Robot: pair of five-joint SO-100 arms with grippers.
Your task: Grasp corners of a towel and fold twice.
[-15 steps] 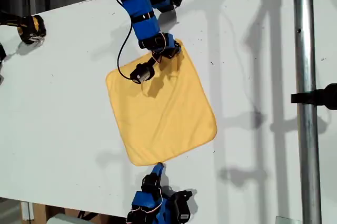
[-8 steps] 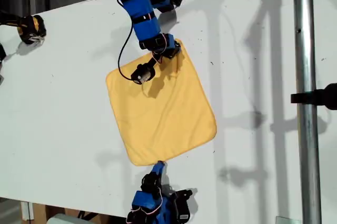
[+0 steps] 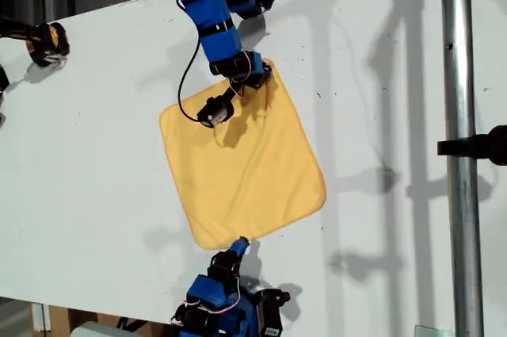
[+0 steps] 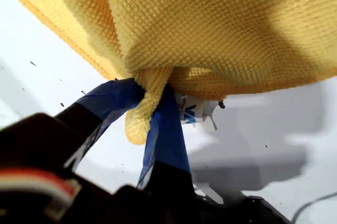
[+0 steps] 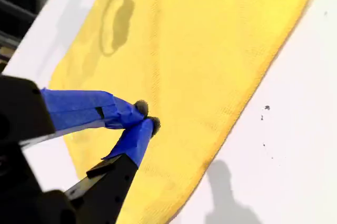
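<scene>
Yellow cloth in the jaws: the pinched corner [image 4: 139, 124] of the towel [image 3: 245, 170] is clamped between the blue-taped jaws of my first gripper [image 4: 150, 92], with folds radiating from the pinch.
First gripper place: it is set at the towel's corner toward the exterior view's top, where the cloth is puckered and raised.
Second gripper: the jaws of my second gripper [image 5: 146, 117] are pressed tip to tip with no cloth seen between them.
Second gripper place: it is poised at the near corner [image 3: 222, 242], opposite the pinched one; whether the tips touch the cloth cannot be told.
Towel: it is spread as a single layer on the white table [image 3: 103, 178], unfolded, with only the pinched corner lifted.
On the towel: a small white tag [image 4: 192, 113] is seen at the edge just beside the pinched corner.
Step in hand: corner grasping is judged half done, one corner being secured and the other not.
Next move: the second jaws would need to be parted, lowered around the near corner's hem and clamped before any fold is begun.
</scene>
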